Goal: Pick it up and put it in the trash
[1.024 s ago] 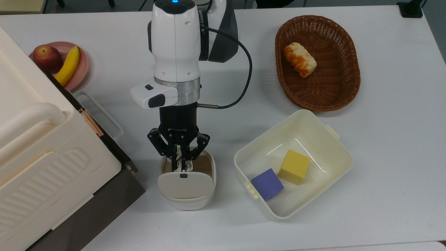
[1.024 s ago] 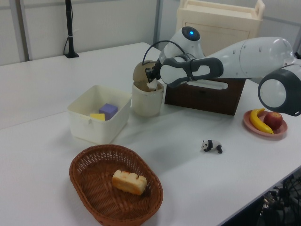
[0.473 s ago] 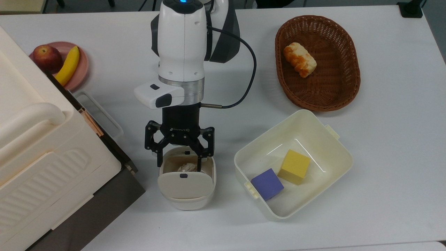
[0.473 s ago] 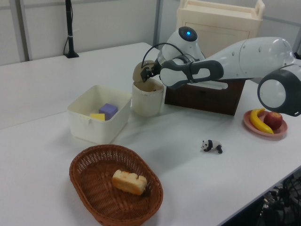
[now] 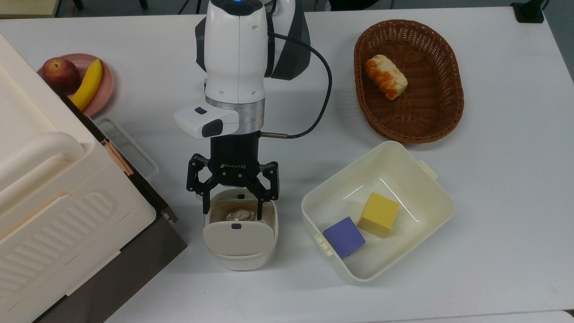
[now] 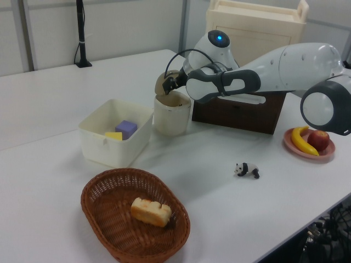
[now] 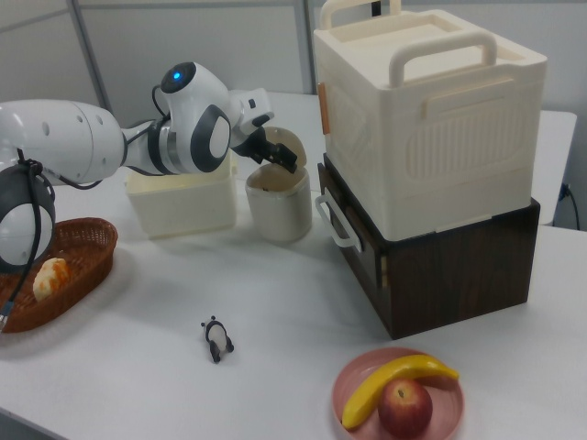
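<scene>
The white worktop (image 5: 493, 188) carries the bin (image 5: 241, 251), its flap lid standing open. Directly above the bin's mouth hangs the gripper (image 5: 233, 207), fingers spread wide and holding nothing. The paper ball (image 5: 239, 215) lies inside the bin, below the gripper and apart from its fingers.

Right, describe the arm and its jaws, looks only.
The arm has glossy white rounded shells with dark grey joint sections and a blue light at its top. A silver ring joins the wrist to a white box with black buttons. A black cable loops along the top view's right. The gripper is black, with linkage jaws and white lettering on its body.
</scene>
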Controlling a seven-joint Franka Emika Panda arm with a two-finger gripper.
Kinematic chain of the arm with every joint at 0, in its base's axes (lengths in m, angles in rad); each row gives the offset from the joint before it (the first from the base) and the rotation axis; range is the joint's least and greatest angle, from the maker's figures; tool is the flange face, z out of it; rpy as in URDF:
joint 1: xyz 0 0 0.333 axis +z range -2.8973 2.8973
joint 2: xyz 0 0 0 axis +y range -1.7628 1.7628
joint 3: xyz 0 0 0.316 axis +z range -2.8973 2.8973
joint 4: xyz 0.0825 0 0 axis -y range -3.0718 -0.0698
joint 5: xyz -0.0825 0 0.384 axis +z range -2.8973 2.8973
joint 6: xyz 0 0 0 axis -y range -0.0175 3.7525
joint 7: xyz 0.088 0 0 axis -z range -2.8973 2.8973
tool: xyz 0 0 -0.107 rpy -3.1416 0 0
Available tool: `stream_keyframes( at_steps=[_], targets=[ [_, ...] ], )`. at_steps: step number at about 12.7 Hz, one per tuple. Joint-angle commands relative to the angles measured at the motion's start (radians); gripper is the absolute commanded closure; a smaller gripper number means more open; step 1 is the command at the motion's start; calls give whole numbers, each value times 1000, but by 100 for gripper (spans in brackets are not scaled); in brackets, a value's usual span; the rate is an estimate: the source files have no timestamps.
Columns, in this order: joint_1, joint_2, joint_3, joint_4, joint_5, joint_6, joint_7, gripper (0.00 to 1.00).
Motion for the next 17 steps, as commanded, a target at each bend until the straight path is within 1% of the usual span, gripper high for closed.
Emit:
stream_keyframes(
  at_steps=[1, 2, 3, 4, 7, 9, 10, 12, 13, 15, 17],
  targets=[
    [0, -97, 17, -67, -13, -90, 15, 0],
    [0, -135, 31, -80, -14, -182, 10, 0],
    [0, -155, 40, -80, -14, -240, 10, 0],
    [0, -186, 43, -80, -14, -325, 12, 0],
    [1, -269, 43, -80, -13, -540, 9, 0],
    [3, -336, 43, -80, -11, -720, 7, 0],
    [3, -359, 43, -81, -10, -779, 3, 0],
    [6, -407, 43, -98, -4, -867, -2, 0],
    [7, -431, 43, -119, 13, -876, -2, 0],
    [11, -485, 42, -136, 82, -896, -2, 0],
    [11, -504, 40, -136, 113, -922, -4, 0]
  ],
)
